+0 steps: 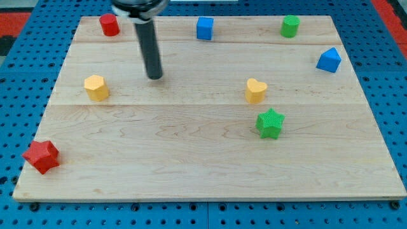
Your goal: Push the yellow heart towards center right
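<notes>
1. My tip (pixel 154 76) is the bottom end of a straight dark rod. It sits on the pale wooden table (pixel 191 165), up in the view's top left part.
2. There is no gripper on this arm, so nothing can be open, closed or holding. The tip touches no block right now.
3. The small yellow heart block (pixel 255 90) sits a bit right of the middle of the table. It is well apart from my tip.
4. The big thing to know: the heart lies to the view's right of my tip, and a little lower. So my tip is already on the heart's left side, which I think is the good side for pushing it right.
5. I think the tip should come a little lower first, level with the heart, then slide right into it.
6. A small green star block (pixel 269 123) sits just below the heart, near it but not touching. A push that goes too low could bump it.
7. A small yellow block with flat sides (pixel 96 88) sits to the view's left of my tip. It is not the heart.
8. The blue block with a pointy top (pixel 329 60) sits near the right edge, higher than where the heart should go, I think.
</notes>
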